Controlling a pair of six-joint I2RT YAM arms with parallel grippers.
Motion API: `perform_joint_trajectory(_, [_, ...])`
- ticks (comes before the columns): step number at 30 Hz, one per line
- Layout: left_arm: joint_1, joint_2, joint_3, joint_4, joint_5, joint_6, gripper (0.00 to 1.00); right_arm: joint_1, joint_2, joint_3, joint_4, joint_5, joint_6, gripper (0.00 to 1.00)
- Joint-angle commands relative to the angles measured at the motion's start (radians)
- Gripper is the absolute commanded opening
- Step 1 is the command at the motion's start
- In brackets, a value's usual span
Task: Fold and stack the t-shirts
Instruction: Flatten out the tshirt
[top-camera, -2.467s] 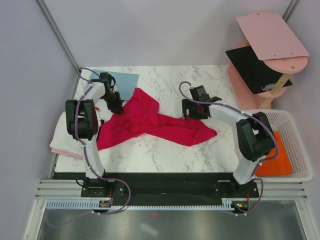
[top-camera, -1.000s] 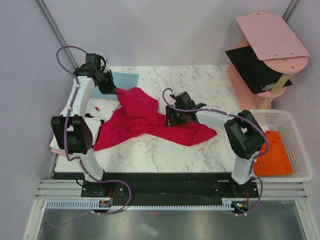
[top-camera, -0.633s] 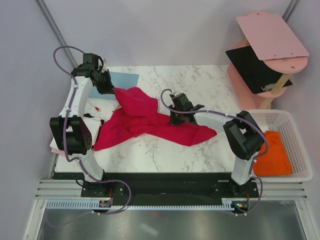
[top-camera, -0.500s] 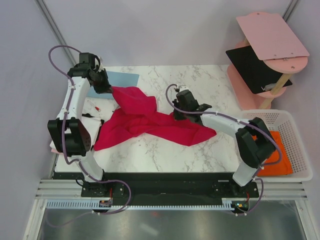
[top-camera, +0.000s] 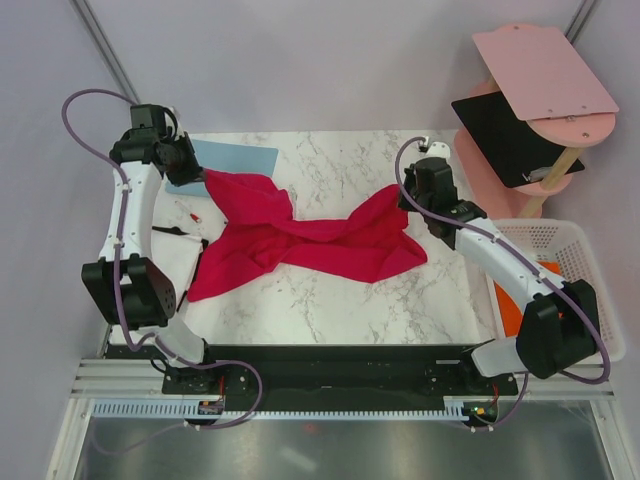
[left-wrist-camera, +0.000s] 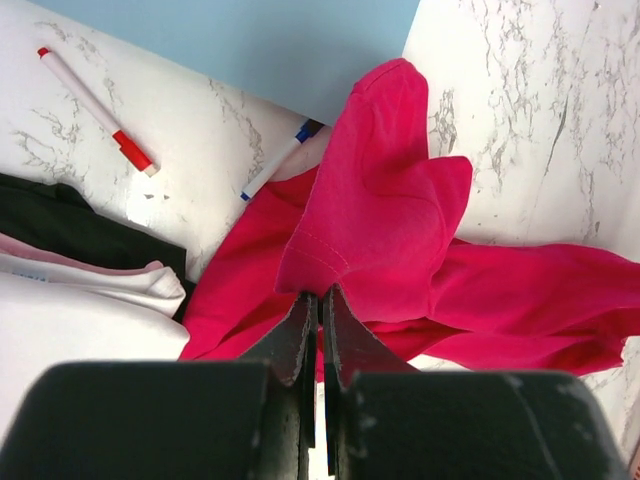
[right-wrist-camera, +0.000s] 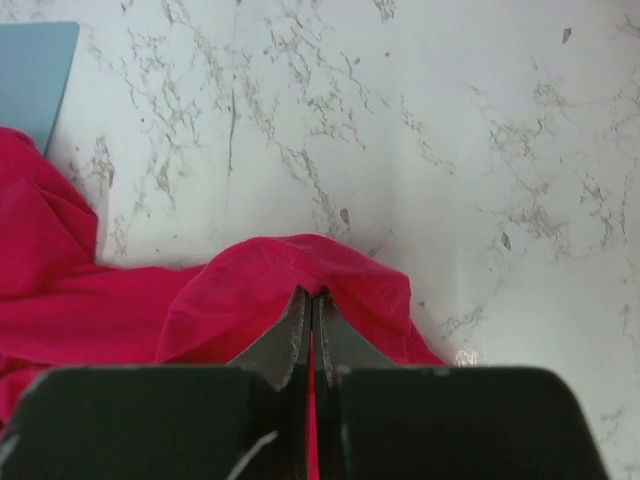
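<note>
A crimson red t-shirt (top-camera: 300, 235) lies bunched across the middle of the marble table, drawn out between both arms. My left gripper (top-camera: 196, 172) is shut on its left end near the blue board; in the left wrist view the fingertips (left-wrist-camera: 320, 296) pinch a fold of red cloth (left-wrist-camera: 380, 220). My right gripper (top-camera: 405, 196) is shut on the shirt's right end, its tips (right-wrist-camera: 312, 296) pinching a raised red fold (right-wrist-camera: 290, 275). An orange t-shirt (top-camera: 504, 312) lies in the basket, mostly hidden by the right arm. White and pale pink cloth (left-wrist-camera: 90, 290) lies at the table's left edge.
A light-blue board (top-camera: 240, 158) lies at the back left, partly under the red shirt. A red pen (left-wrist-camera: 95, 110) and a blue pen (left-wrist-camera: 275, 165) lie beside it. A white basket (top-camera: 590, 260) stands at the right. A stand with pink and black panels (top-camera: 530, 100) is at the back right.
The right gripper shut on the shirt's middle edge and swung right and back with it. The left gripper pulled its end further left. The shirt is now drawn out between them.
</note>
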Motion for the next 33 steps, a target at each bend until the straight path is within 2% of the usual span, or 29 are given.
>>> perform_joint_trajectory(1, [0.035,-0.061,-0.009,0.031,-0.022,-0.019,0.02,0.000,-0.041,-0.024,-0.021,0.051,-0.033,0.00])
perform_joint_trajectory(9, [0.061,-0.086,-0.043,0.058,0.021,-0.034,0.02,-0.019,-0.146,-0.119,-0.053,0.128,-0.042,0.00])
perform_joint_trajectory(23, [0.063,-0.352,0.069,0.093,-0.014,-0.036,0.02,-0.019,-0.283,0.226,-0.148,0.068,-0.229,0.00])
perform_joint_trajectory(33, [0.063,-0.578,0.136,0.110,0.007,-0.053,0.02,-0.019,-0.562,0.343,-0.159,-0.025,-0.271,0.00])
